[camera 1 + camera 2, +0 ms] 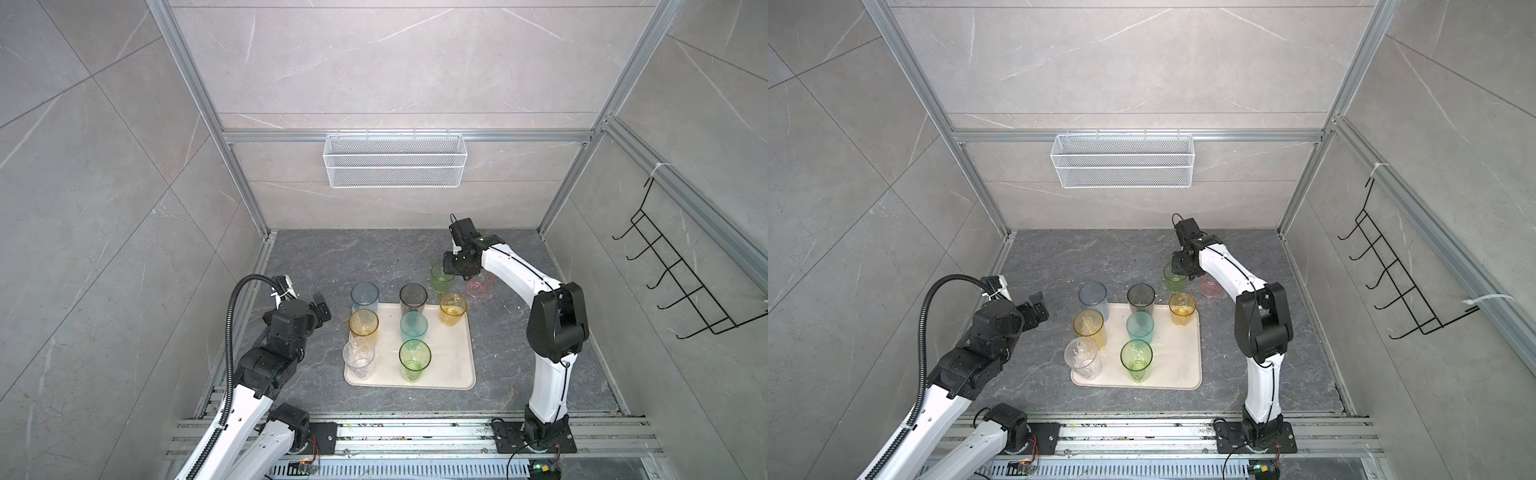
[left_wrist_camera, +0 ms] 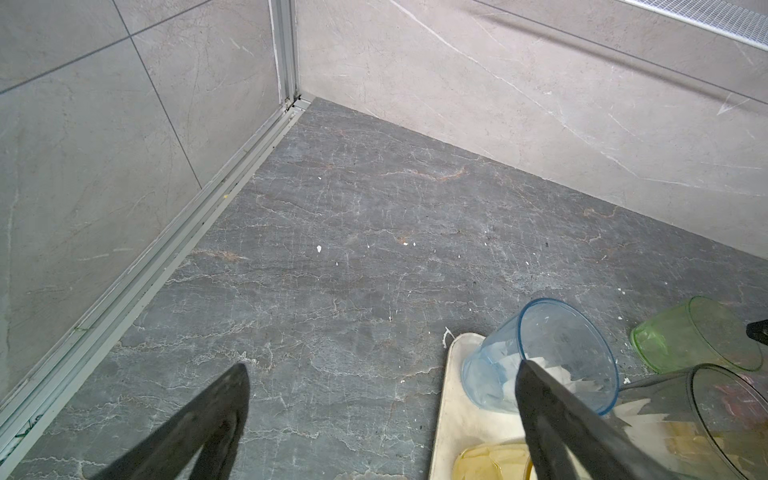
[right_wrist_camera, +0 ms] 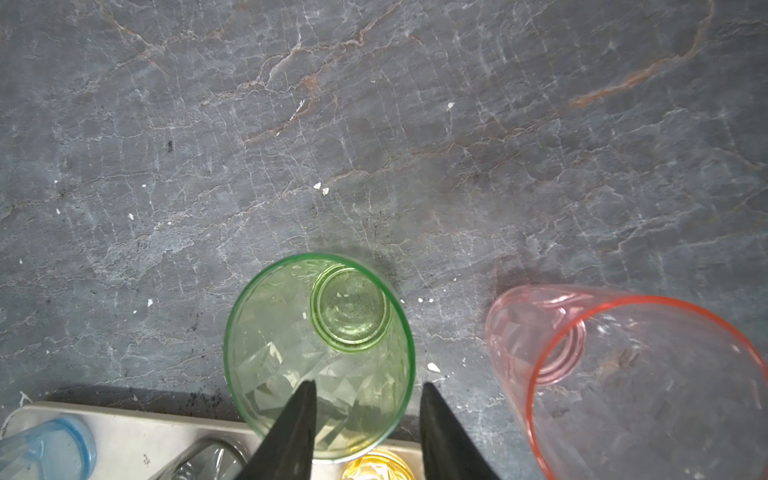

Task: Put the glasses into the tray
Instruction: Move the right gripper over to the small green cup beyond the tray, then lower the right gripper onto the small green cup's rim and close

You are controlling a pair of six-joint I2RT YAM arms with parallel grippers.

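Note:
The cream tray (image 1: 451, 357) (image 1: 1177, 361) holds several glasses, among them a blue one (image 1: 365, 296) (image 2: 540, 357), a grey one (image 1: 413, 298) and a tall green one (image 1: 414, 358). A short green glass (image 1: 441, 277) (image 3: 320, 353) and a pink glass (image 1: 480, 284) (image 3: 623, 374) stand on the table past the tray's far right corner. My right gripper (image 1: 449, 268) (image 3: 365, 384) is open astride the short green glass's rim, one finger over the inside and one outside. My left gripper (image 1: 322, 309) (image 2: 383, 365) hovers wide open and empty left of the tray.
A white wire-mesh basket (image 1: 395, 166) hangs on the back wall. A black hook rack (image 1: 681, 274) is fixed to the right wall. Aluminium rails run along the table's left edge (image 2: 166, 257). Dark stone table (image 1: 353, 257) stretches behind the tray.

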